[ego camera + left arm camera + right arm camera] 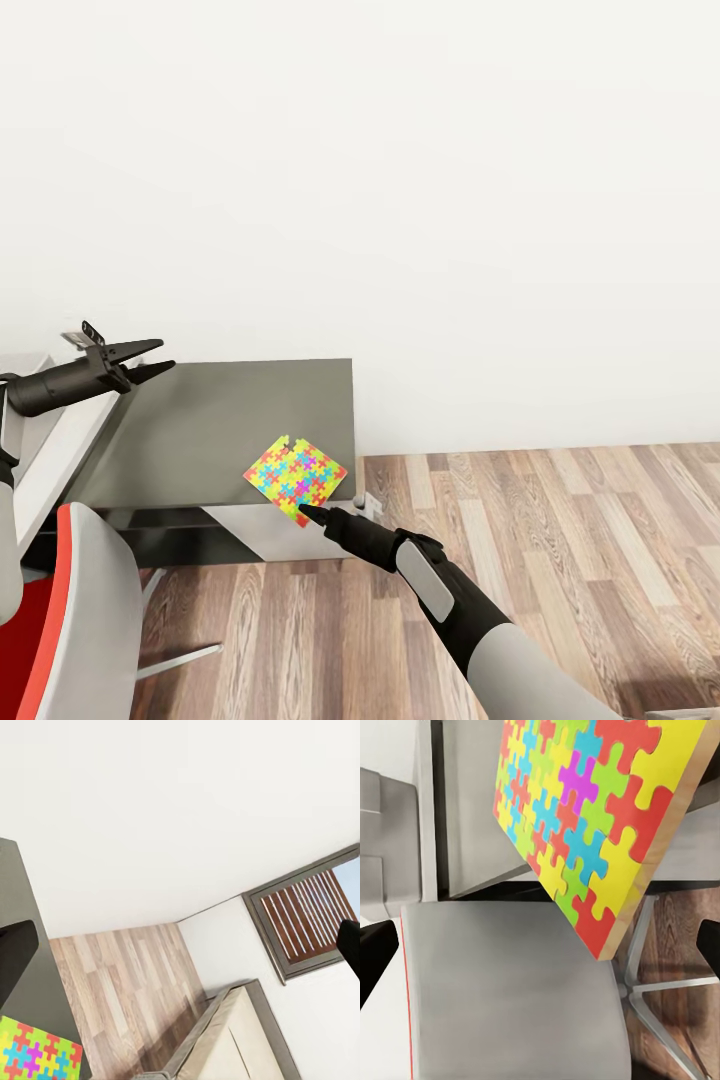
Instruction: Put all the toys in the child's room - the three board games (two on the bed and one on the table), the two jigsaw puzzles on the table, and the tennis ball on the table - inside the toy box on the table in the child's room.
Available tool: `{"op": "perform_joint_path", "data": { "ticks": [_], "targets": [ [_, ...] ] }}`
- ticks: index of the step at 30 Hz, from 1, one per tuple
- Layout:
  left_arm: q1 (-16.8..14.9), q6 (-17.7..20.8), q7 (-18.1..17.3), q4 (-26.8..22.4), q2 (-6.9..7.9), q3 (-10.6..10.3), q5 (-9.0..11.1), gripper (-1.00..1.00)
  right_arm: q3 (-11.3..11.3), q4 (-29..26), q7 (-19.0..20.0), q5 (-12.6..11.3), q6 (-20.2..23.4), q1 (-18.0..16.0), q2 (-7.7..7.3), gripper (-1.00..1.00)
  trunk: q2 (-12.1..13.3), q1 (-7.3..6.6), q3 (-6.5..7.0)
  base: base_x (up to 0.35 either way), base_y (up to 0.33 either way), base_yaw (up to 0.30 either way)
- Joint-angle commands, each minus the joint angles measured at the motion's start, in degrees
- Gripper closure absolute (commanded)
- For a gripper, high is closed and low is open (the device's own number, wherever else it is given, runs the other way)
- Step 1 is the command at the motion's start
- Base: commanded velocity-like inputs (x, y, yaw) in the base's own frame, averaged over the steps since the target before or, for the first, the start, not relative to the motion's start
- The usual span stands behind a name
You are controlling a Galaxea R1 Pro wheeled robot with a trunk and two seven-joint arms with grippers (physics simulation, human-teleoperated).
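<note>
Dark counter (220,420): my right gripper (308,512) open at one puzzle (296,479); left gripper (150,358) apart, empty. Puzzle not yet boxed.

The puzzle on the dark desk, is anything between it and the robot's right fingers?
Nothing visible is in the way. The right gripper sits right at the near corner of the jigsaw puzzle, which lies on the dark desk section.

Matt jigsaw puzzle (296,479) with wood-coloured edge; wood-plank floor (560,540).
</note>
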Motion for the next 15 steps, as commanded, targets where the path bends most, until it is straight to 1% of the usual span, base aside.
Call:
{"op": "perform_joint_path", "data": {
  "ticks": [1, 5, 15],
  "targets": [
    [0.0, 0.6, -0.3, 0.0, 0.00, 0.1, -0.3, -1.00, 0.0, 0.0, 0.0, -0.4, 0.3, 0.0, 0.00, -1.00, -0.1, 0.01, -0.06, 0.000, 0.000, 0.000],
    [0.0, 0.6, -0.3, 0.0, 0.00, 0.1, -0.3, -1.00, 0.0, 0.0, 0.0, -0.4, 0.3, 0.0, 0.00, -1.00, -0.1, 0.01, -0.06, 0.000, 0.000, 0.000],
    [0.0, 0.6, -0.3, 0.0, 0.00, 0.1, -0.1, -1.00, 0.0, 0.0, 0.0, -0.4, 0.2, 0.0, 0.00, -1.00, -4.1, 2.21, -1.85, 0.000, 0.000, 0.000]
  ]
}}
